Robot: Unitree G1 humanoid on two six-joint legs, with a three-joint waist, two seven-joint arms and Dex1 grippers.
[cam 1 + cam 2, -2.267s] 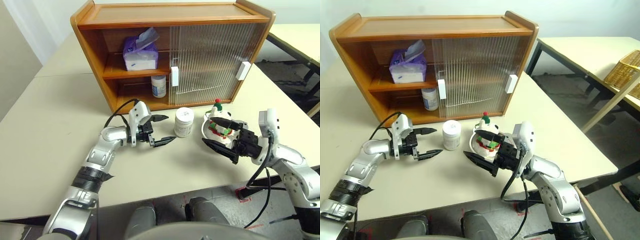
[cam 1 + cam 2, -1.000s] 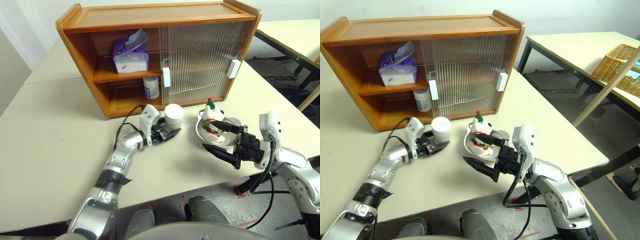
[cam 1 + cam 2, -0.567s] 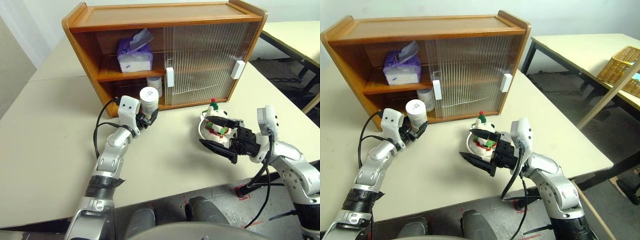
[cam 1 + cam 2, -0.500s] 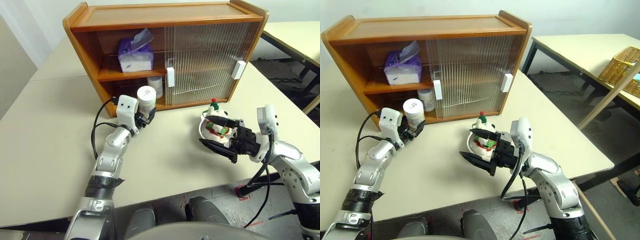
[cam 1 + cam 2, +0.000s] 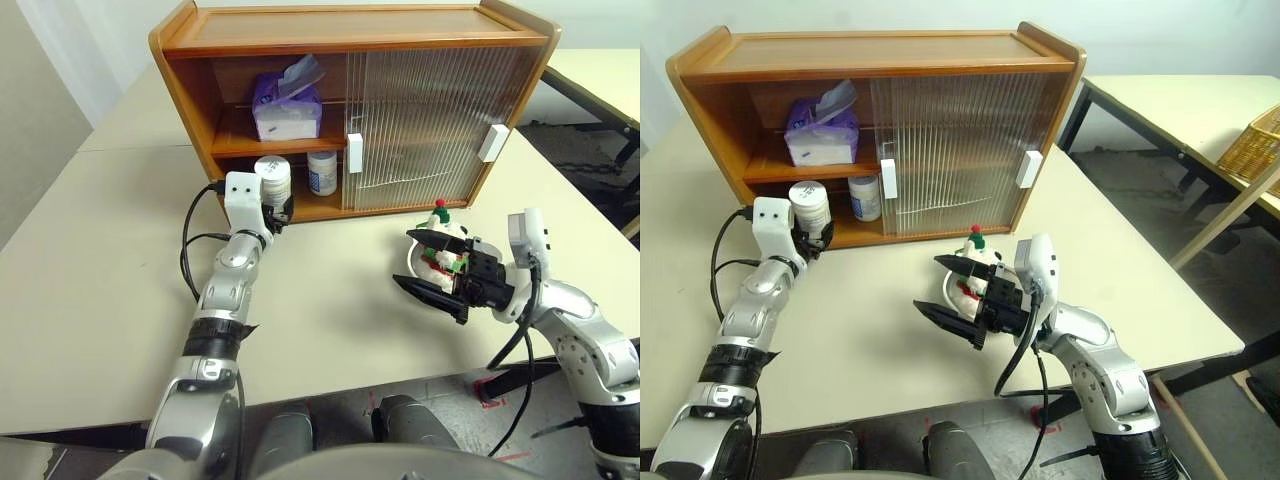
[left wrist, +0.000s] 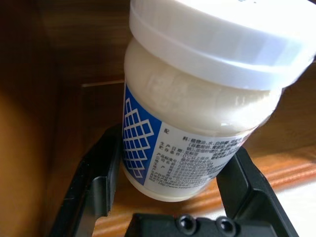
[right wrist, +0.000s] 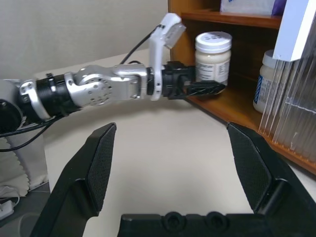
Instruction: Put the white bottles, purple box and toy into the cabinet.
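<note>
Upright white bottle (image 5: 272,180) at cabinet (image 5: 350,30) opening

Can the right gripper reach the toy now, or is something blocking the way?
Probably yes. The right gripper is open right beside the toy, which sits in a bowl, with nothing between them.

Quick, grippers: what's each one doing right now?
Left gripper: jaws closed on a white bottle at the cabinet's lower shelf.
Right gripper: jaws open, holding nothing.

White bottle (image 6: 197,108) with blue lattice-patterned label; purple box (image 5: 287,108); orange-brown wooden cabinet (image 5: 350,25).
</note>
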